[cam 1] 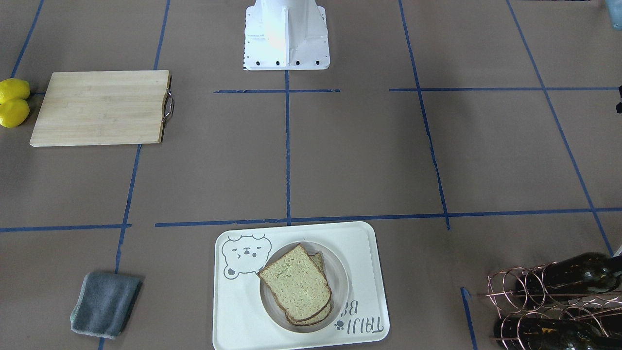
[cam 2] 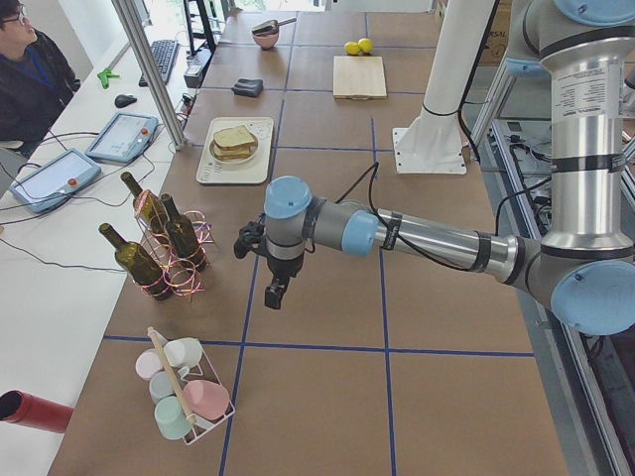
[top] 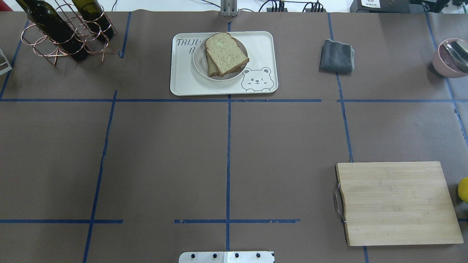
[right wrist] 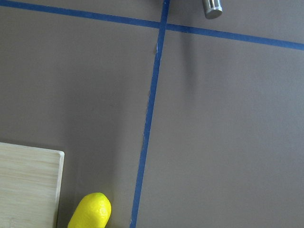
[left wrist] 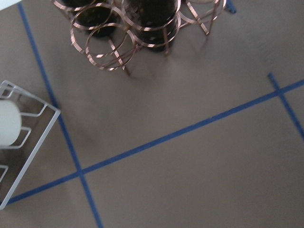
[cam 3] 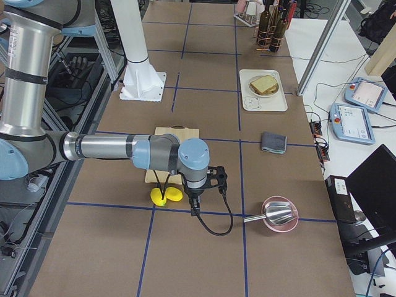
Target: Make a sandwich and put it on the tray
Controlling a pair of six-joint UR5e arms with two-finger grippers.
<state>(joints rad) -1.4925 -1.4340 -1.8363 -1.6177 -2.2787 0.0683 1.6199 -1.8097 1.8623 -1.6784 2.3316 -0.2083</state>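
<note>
Tray (cam 1: 363, 253) bearing sandwich (cam 1: 296, 283), grey cloth (cam 1: 106, 304) and bottle rack (cam 1: 549, 311) flanking

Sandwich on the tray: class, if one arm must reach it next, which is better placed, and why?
Probably left. The left end effector hangs beside the wine rack, which neighbours the tray; the right end effector hangs by the lemons, beyond the cutting board.

The left arm (cam 2: 437, 238) is a silver metal tube with pale blue round joint caps (cam 2: 288, 198) and black bands. Behind the black left gripper (cam 2: 275, 297), a thin black cable (cam 2: 359, 183) arches along it. The right arm (cam 3: 105, 147) matches, with a black cable loop (cam 3: 213, 233) beside its black right gripper (cam 3: 194, 204). The white flanged pedestal (cam 1: 285, 34) has small black screws (cam 1: 278, 62) along its rim.
</note>
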